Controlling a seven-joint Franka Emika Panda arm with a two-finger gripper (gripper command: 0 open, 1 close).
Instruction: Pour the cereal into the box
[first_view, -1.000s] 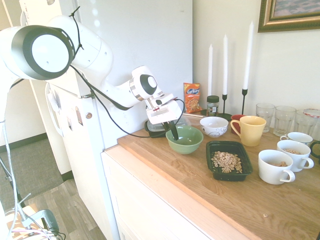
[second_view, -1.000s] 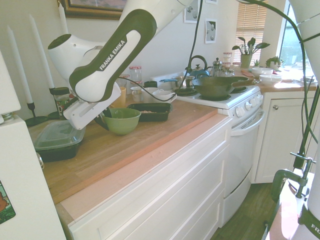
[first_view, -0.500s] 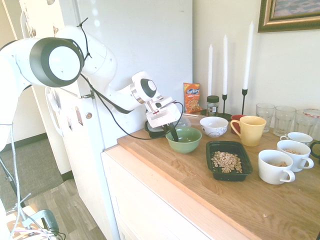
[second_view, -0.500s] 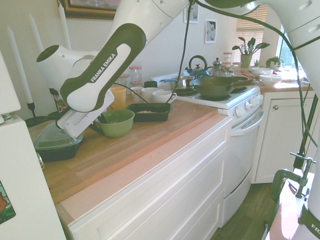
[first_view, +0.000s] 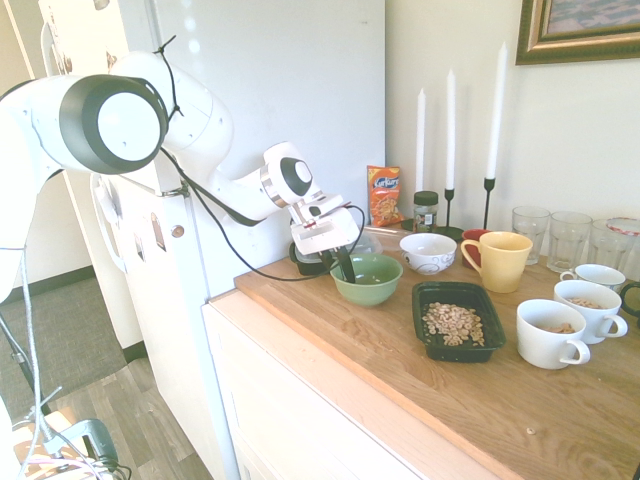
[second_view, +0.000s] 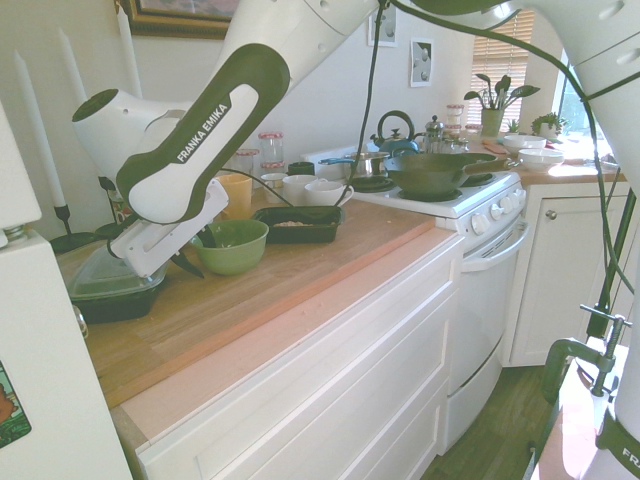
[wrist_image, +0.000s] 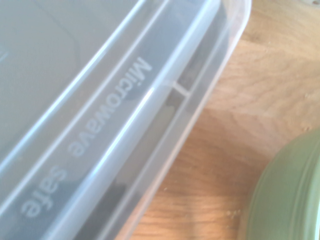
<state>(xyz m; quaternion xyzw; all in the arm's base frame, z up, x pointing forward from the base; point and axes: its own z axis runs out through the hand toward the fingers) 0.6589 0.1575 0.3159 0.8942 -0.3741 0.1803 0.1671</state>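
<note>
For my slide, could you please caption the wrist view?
Clear "Microwave Safe" lid beside green bowl on wooden counter.

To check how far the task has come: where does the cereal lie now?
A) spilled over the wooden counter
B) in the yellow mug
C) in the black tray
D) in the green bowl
C: the pale cereal is heaped inside the black tray, which stands beside the green bowl on the counter.

Ext cams face counter (first_view: 400, 370) from opposite ends; wrist close-up.
</note>
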